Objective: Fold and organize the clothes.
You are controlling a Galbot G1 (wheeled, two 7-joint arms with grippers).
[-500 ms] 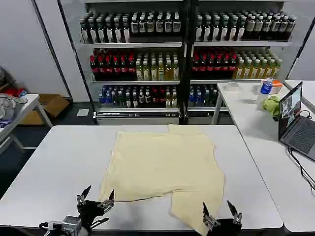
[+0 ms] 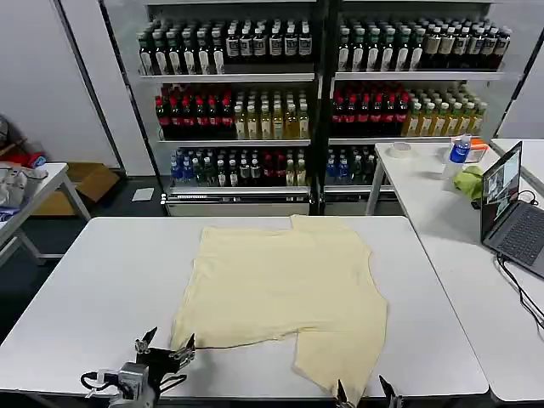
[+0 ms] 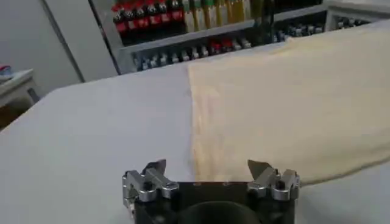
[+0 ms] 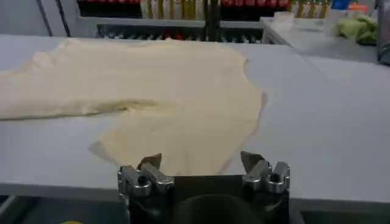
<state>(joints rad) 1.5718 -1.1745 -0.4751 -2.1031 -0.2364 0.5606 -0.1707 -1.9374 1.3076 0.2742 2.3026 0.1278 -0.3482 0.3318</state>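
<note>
A long white table (image 2: pixel 102 280) fills the middle of the head view, with shelves of bottles (image 2: pixel 314 93) behind it and a second table (image 2: pixel 433 183) at the right carrying a laptop (image 2: pixel 510 208) and a small green cloth (image 2: pixel 469 181).

The pale yellow T-shirt (image 2: pixel 285 285) lies spread flat on the white table, reaching from close to the far edge down to the near edge. Its main body covers the centre of the table, and one flap (image 2: pixel 331 365) runs on towards the near edge, right of centre. The cloth is mostly smooth, with soft creases.

The left gripper (image 2: pixel 164 342) sits low at the near edge, left of centre, just beside the shirt's near-left corner. Its fingers stand wide apart and hold nothing.

The right gripper (image 2: pixel 365 389) sits at the near edge, right of centre, just by the tip of the flap. Its fingers are also spread wide and empty.
</note>
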